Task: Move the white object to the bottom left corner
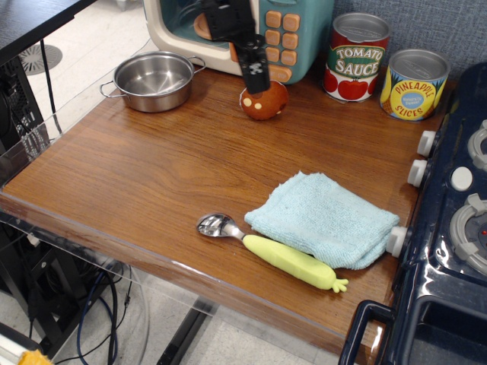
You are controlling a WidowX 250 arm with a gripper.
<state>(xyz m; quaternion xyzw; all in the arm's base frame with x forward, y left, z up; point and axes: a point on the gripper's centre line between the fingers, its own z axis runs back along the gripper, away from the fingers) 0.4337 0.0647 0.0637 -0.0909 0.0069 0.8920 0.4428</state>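
Toy mushroom (264, 100) at the back of the wooden tabletop (152, 175), just in front of the toy microwave (259, 34), lying tilted with its reddish-brown cap toward the camera. Gripper (255, 76) right above it, fingers pointing down; impossible to say how wide the jaws stand, and apparently nothing held. Looks light, hard, smooth and round, so probably prone to roll or squirt out. Best grasped across the widest part of the cap. Wide open wood from there to the bottom left corner (30, 194). Steel pot (152, 80) off to the left, blue cloth (323, 219) and spoon (266, 249) well in front. Clear acrylic rim (23, 152) along the left edge, so best set down short of it.
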